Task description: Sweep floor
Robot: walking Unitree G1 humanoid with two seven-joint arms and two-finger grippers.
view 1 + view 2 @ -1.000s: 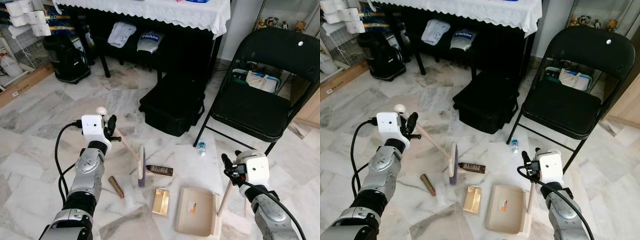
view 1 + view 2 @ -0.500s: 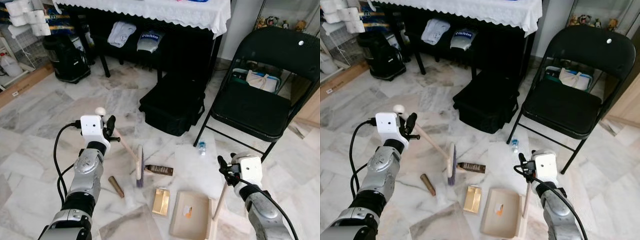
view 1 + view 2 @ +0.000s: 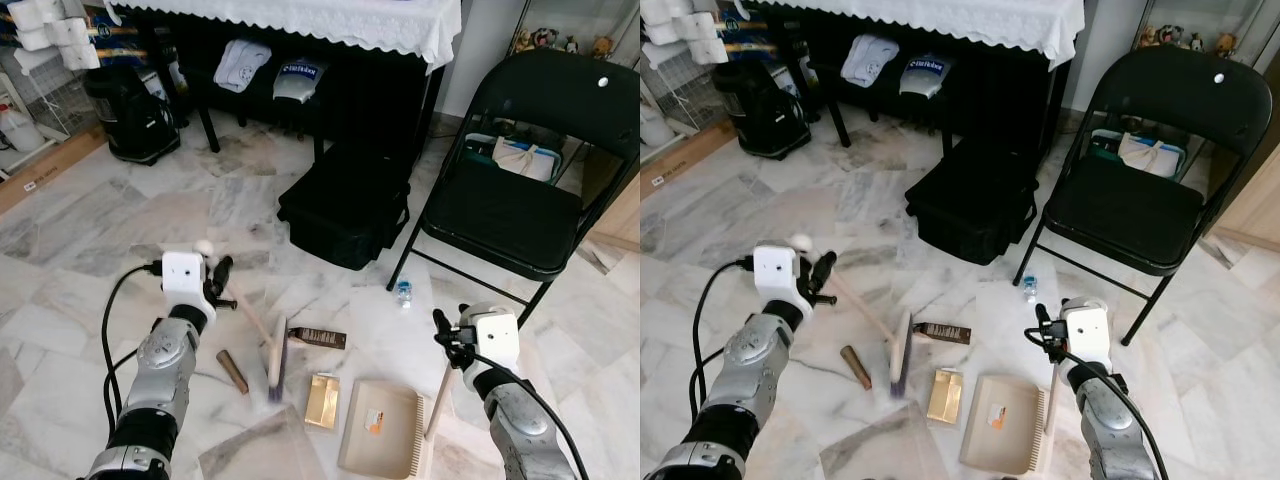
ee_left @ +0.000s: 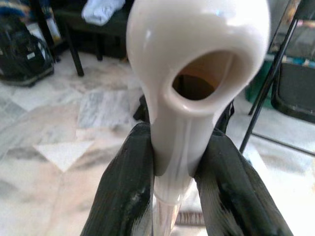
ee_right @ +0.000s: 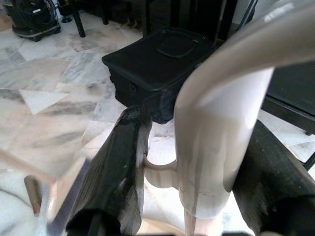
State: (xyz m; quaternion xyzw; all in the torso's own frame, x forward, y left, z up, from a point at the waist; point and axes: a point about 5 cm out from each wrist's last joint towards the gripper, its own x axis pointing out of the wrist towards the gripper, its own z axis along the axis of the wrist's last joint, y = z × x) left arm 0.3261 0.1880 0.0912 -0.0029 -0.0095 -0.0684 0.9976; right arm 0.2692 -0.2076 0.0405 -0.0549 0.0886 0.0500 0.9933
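On marble floor [image 3: 90, 220], brush [image 3: 274, 352] swept nearer dustpan [image 3: 381, 443].

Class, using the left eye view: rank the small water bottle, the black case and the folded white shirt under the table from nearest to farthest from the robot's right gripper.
Measured from the right gripper, which holds the dustpan handle:
1. Small water bottle, on the floor just ahead of it, slightly to its left.
2. Black case, farther ahead and left, beside the chair.
3. Folded white shirt, far ahead and left, under the table.
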